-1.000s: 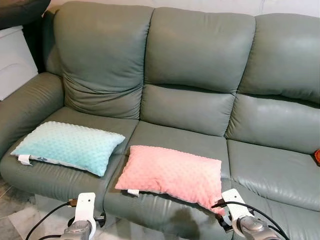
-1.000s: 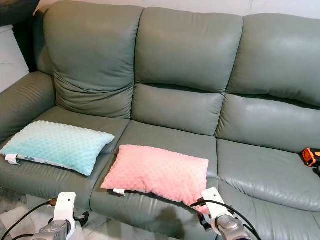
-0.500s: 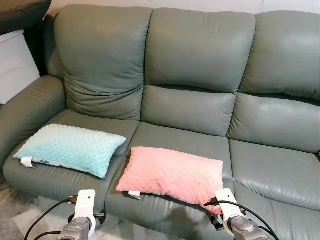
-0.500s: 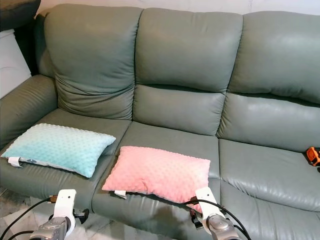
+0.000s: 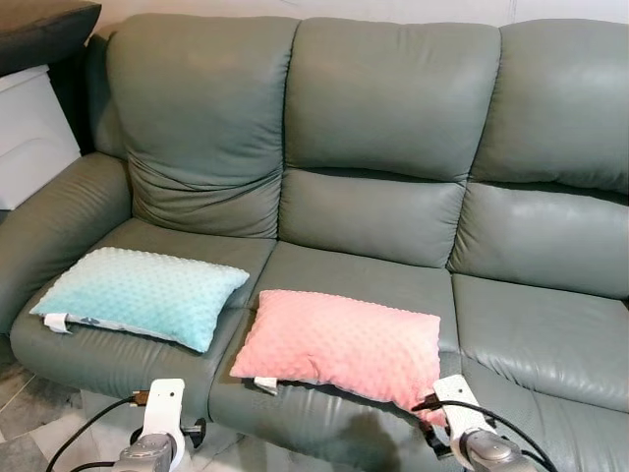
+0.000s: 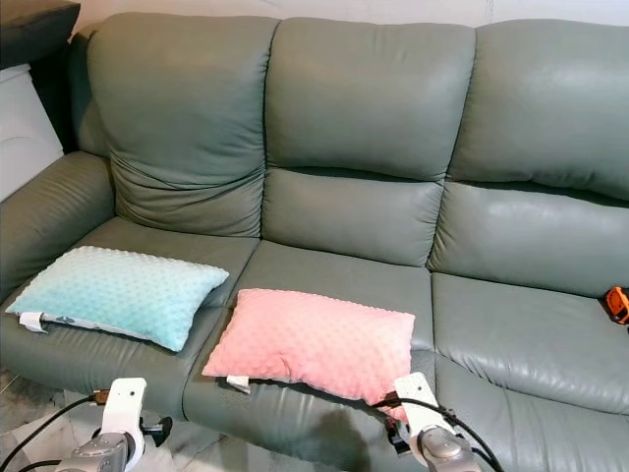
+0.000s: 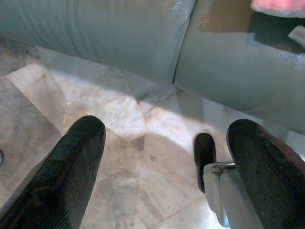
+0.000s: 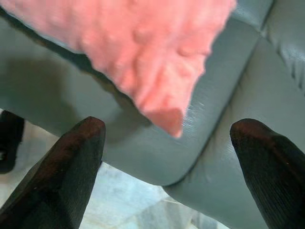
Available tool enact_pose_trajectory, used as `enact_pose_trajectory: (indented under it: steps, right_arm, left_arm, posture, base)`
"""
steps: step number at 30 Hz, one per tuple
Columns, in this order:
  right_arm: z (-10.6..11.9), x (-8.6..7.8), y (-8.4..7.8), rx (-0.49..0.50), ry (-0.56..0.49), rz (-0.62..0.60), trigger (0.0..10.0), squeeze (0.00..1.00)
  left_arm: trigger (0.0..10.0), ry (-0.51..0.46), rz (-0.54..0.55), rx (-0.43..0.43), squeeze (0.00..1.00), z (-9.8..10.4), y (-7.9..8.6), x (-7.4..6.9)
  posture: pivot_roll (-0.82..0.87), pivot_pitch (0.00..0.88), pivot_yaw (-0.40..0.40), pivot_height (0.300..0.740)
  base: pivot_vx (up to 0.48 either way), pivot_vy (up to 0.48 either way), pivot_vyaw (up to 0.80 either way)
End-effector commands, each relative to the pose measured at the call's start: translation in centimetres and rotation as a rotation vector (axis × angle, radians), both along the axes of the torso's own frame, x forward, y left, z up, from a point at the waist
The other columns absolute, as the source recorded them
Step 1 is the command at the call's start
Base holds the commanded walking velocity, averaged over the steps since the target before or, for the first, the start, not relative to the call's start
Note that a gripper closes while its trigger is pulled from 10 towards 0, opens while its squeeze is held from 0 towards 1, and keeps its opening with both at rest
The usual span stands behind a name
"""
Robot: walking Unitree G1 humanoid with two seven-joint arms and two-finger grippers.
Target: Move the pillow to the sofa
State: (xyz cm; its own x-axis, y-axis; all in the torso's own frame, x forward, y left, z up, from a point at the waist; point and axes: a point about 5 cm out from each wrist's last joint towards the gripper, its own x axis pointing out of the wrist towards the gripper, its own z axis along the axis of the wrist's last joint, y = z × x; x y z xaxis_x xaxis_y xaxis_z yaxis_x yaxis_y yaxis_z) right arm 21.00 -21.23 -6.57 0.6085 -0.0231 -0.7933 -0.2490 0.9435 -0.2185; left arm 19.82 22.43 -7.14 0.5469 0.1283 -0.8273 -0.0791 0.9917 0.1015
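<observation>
A: Head views are showing a grey-green sofa (image 5: 393, 197) holding the pink pillow (image 5: 339, 344) on its middle seat, overhanging the front edge; a teal pillow (image 5: 142, 295) is lying beside it (white tags unreadable).

B: Left gripper (image 7: 167, 157) is hanging wide open over pale tiled floor (image 7: 119, 124); right gripper (image 8: 167, 157) is gaping empty below the pink corner.

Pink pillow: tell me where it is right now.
In the left eye view the pink pillow lies flat on the sofa's middle seat, beside the teal pillow on its left; its near right corner overhangs the seat edge above the open right gripper.
</observation>
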Motion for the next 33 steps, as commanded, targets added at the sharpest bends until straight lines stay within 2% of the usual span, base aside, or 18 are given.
enact_pose_trajectory:
  steps: [1, 6, 15, 20, 22, 28, 33]
  right_arm:
    - [0.2, 0.5, 0.4, 0.011, -0.008, -0.005, 10.0, 0.0]
    - [0.2, 0.9, 1.4, 0.021, -0.011, 0.0, 10.0, 0.0]
    - [0.4, 1.3, 1.8, 0.018, -0.014, 0.009, 10.0, 0.0]
    - [0.3, 0.8, 0.9, 0.009, -0.006, 0.003, 10.0, 0.0]
    - [0.1, 0.2, -0.1, 0.0, 0.001, -0.005, 10.0, 0.0]
    - [0.0, -0.3, -1.0, -0.009, 0.008, -0.012, 10.0, 0.0]
    - [0.0, -0.5, -1.1, -0.015, 0.009, -0.01, 10.0, 0.0]
  left_arm:
    - [10.0, 0.018, -0.003, 0.016, 0.0, -0.1, 0.4, -0.3]
    - [10.0, 0.023, -0.002, 0.014, 0.0, -0.1, 0.5, -0.5]
    - [10.0, 0.026, -0.012, 0.013, 0.0, -0.2, 0.3, -0.5]
    - [10.0, 0.025, -0.009, 0.007, 0.0, -0.2, 0.1, -0.4]
    - [10.0, 0.025, -0.008, 0.005, 0.0, -0.2, 0.1, -0.4]
    - [10.0, 0.026, -0.009, 0.006, 0.0, -0.2, 0.1, -0.4]
    - [10.0, 0.026, -0.012, 0.011, 0.0, -0.2, 0.1, -0.4]
  posture:
    - [-0.08, 0.0, 0.057, 0.74]
    - [-0.08, 0.0, 0.061, 0.74]
    - [-0.08, 0.0, 0.058, 0.74]
    - [-0.09, 0.0, 0.057, 0.74]
    - [-0.09, 0.0, 0.057, 0.74]
    - [-0.09, 0.0, 0.058, 0.74]
    - [-0.09, 0.0, 0.057, 0.74]
  base:
    - [-0.337, 0.0, 0.0]
    - [-0.354, 0.0, 0.0]
    - [-0.359, 0.0, 0.0]
    - [-0.36, 0.0, 0.0]
    - [-0.352, 0.0, 0.0]
    - [-0.334, 0.0, 0.0]
    - [0.0, 0.0, 0.0]
